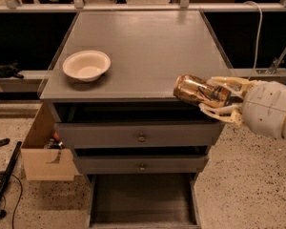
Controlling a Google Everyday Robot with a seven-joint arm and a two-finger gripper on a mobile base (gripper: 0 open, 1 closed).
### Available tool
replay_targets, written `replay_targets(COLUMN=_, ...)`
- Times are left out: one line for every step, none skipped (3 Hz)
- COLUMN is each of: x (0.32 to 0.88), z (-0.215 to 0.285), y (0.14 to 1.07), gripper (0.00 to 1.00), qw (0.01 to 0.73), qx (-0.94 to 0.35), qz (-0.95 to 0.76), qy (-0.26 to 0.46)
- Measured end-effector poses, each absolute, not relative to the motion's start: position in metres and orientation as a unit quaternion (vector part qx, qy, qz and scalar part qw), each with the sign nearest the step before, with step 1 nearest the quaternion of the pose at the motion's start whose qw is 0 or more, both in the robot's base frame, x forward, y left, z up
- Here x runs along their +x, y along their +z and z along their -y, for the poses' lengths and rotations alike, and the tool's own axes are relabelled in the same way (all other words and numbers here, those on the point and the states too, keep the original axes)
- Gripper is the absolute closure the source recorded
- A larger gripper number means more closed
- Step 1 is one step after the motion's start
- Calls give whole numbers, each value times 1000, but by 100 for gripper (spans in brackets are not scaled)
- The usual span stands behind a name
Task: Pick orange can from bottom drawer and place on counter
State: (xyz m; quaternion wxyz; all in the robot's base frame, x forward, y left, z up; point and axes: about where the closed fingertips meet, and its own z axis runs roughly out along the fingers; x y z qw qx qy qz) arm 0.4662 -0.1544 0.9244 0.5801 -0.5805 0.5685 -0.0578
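Note:
My gripper (214, 98) is shut on the orange can (196, 90), a shiny golden-orange dented can held on its side. It hangs at the counter's front right edge, a little above the height of the counter (143, 46) top. The bottom drawer (142, 199) is pulled open below, a dark grey tray with nothing showing inside.
A cream-white bowl (86, 65) sits on the counter's front left. Two shallower drawers with round knobs (141, 138) are slightly open above the bottom one. A cardboard box (44, 149) stands on the floor to the left, and a black pole (5, 180) lies beside it.

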Motion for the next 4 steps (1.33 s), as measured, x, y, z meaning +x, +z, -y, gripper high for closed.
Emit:
replay_targets(x=474, z=150, y=934, gripper=100, qw=583, qx=-589, qz=-556, qy=-62)
replay_targets(x=510, z=162, y=946, gripper=100, qw=589, qx=-584, qz=-554, qy=-72)
replay_targets(x=557, z=166, y=951, gripper=100, qw=593, qx=-582, qz=-552, qy=-72)
replay_targets(x=602, z=170, y=950, gripper=100, qw=594, qx=-580, qz=-554, qy=-65)
